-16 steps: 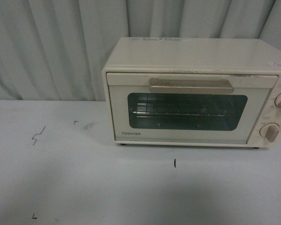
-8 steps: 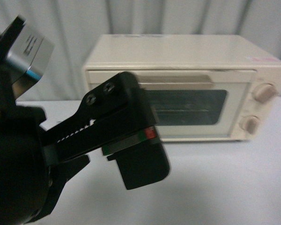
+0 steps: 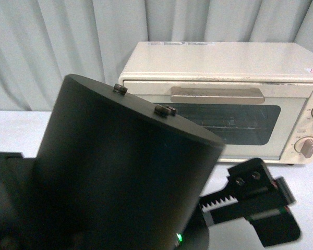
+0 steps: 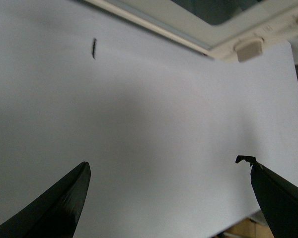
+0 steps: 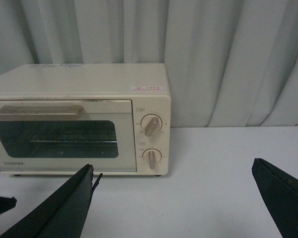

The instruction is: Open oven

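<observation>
The cream-white TOSHIBA toaster oven [image 5: 79, 119] stands upright on the white counter [image 5: 213, 163], its back near the pale pleated curtain [image 5: 188, 49]. Its glass-windowed door [image 5: 59, 139] is shut flat against the front. The beige bar handle [image 5: 38, 110] runs along the top of the door. A wire rack [image 5: 64, 141] shows dimly through the window. Two beige knobs [image 5: 150, 125] sit one above the other on the panel beside the door. A small pink label [image 5: 148, 89] lies on the oven's top, near the corner above the knobs.

On the counter in front of the oven there is a short dark pen mark [image 4: 94, 48].

The left gripper [image 4: 164, 163] hangs over the bare counter just in front of the oven's lower edge. Its fingers are spread wide and hold nothing. In the front view the black bulk of the left arm [image 3: 120, 172] covers the oven's lower corner, away from the knobs.

The right gripper [image 5: 174, 166] faces the oven's front from well back. Its fingers are also spread wide, with nothing between them, and it is clear of the oven.
</observation>
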